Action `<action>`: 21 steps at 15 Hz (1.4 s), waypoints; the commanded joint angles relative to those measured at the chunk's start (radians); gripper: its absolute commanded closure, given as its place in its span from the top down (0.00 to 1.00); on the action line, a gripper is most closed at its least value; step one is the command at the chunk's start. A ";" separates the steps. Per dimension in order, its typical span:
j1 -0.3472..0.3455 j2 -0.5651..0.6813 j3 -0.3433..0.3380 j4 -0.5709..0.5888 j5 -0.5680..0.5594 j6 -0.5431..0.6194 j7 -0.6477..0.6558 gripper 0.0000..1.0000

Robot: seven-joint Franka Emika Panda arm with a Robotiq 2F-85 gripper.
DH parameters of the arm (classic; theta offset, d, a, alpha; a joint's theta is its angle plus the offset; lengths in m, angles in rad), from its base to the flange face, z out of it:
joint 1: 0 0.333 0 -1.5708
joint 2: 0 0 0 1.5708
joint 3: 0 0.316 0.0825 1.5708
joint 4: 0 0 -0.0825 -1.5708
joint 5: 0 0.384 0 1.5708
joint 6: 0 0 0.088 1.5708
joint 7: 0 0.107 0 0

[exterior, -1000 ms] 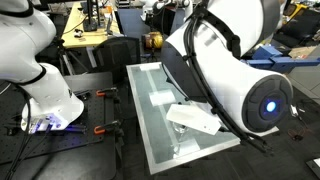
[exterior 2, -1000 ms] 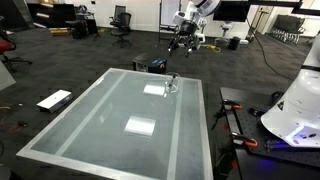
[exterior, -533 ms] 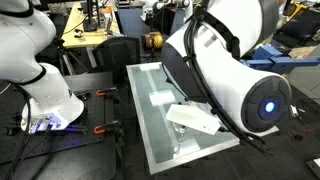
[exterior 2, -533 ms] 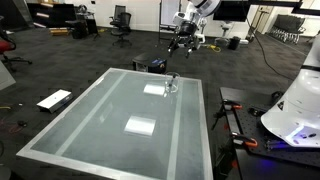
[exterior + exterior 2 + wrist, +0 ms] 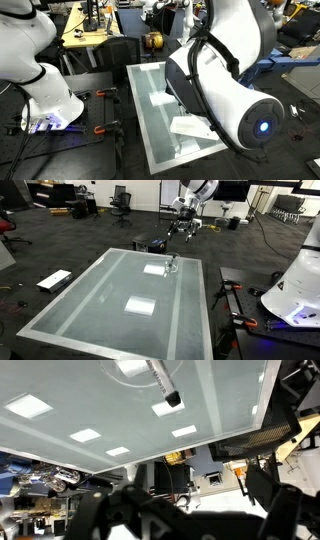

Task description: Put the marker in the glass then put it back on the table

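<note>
The pincer [image 5: 186, 228] hangs wide open and empty, well above the surface [image 5: 120, 285]. The glass [image 5: 171, 267] stands near the far edge, the marker [image 5: 165, 385] leaning in it.

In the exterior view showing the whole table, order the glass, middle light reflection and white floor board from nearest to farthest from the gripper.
1. Glass, far end, just below the gripper.
2. Middle light reflection, table centre.
3. White board, on the floor, left.

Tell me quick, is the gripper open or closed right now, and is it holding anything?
Gripper: open, holding nothing.
</note>
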 commanded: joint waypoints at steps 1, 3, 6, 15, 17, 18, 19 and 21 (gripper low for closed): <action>-0.043 0.070 0.015 0.064 0.019 -0.052 -0.125 1.00; -0.057 0.099 0.020 0.086 0.008 -0.075 -0.185 1.00; -0.074 0.137 0.026 0.123 -0.004 -0.130 -0.265 1.00; -0.143 0.216 0.133 0.228 -0.094 -0.197 -0.320 1.00; -0.169 0.226 0.178 0.238 -0.106 -0.180 -0.320 1.00; -0.186 0.235 0.205 0.245 -0.114 -0.176 -0.320 1.00; -0.199 0.245 0.222 0.252 -0.121 -0.176 -0.320 1.00; -0.222 0.265 0.249 0.263 -0.135 -0.179 -0.320 1.00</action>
